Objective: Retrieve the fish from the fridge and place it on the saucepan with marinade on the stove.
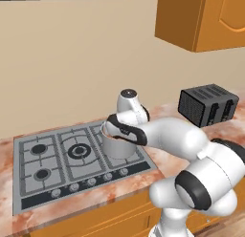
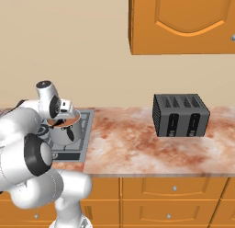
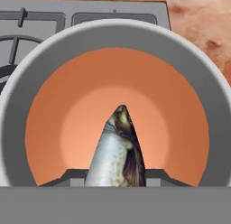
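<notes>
Gripper [image 3: 115, 177] clenched on fish [image 3: 118, 151], fingertips mostly hidden | poised over orange marinade [image 3: 158, 110] in saucepan [image 1: 115, 147] | stove [image 1: 43, 159] partly blocked by arm

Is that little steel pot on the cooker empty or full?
Not empty: the saucepan holds orange marinade, seen from the hand view above it. How deep, cannot tell.

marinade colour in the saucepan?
Orange, paler at the centre: the marinade under the fish, best in the hand view.
</notes>
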